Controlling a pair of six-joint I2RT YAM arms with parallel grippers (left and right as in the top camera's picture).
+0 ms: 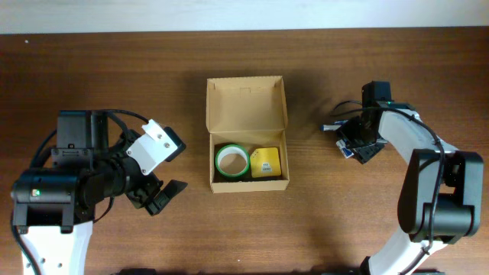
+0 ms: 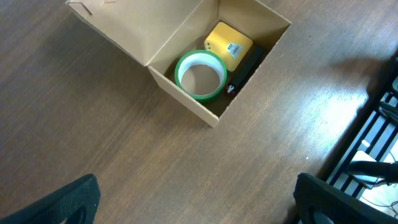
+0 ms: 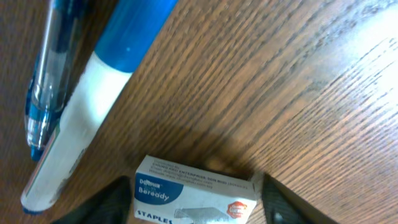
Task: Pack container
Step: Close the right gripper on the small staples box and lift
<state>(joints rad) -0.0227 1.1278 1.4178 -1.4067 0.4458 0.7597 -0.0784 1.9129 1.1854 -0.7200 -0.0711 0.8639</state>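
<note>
Closest to the robot, the left gripper (image 1: 158,195) hangs over the brown table (image 1: 92,69), off to the left of the container (image 1: 246,107). Its two fingers (image 2: 68,202) are spread wide apart and there is nothing between them. A little farther out, the container (image 2: 183,102) sits in the middle of the table. It is a plain brown cardboard box and its top is open. Inside it, a green tape roll (image 1: 231,161) lies flat on the left side. A small yellow box (image 1: 266,162) sits right beside the roll on the right side. From the left wrist you can see the green tape roll (image 2: 200,74), the yellow box (image 2: 229,45) and a long black thing (image 2: 247,65). The black thing lies along the wall across from the lid, and I cannot tell what it is. Off to the right of the container, well apart from it, the right gripper (image 1: 359,147) is low down at the table. One finger is on each side of a small white and blue staples box (image 3: 193,196). The fingers (image 3: 280,202) are very close to its ends, but I cannot tell if they squeeze it. Just past the staples box lie a blue and white marker (image 3: 93,106) and a clear blue pen (image 3: 43,93), side by side. Farther back, the container's lid stands open on the far side of the box.
</note>
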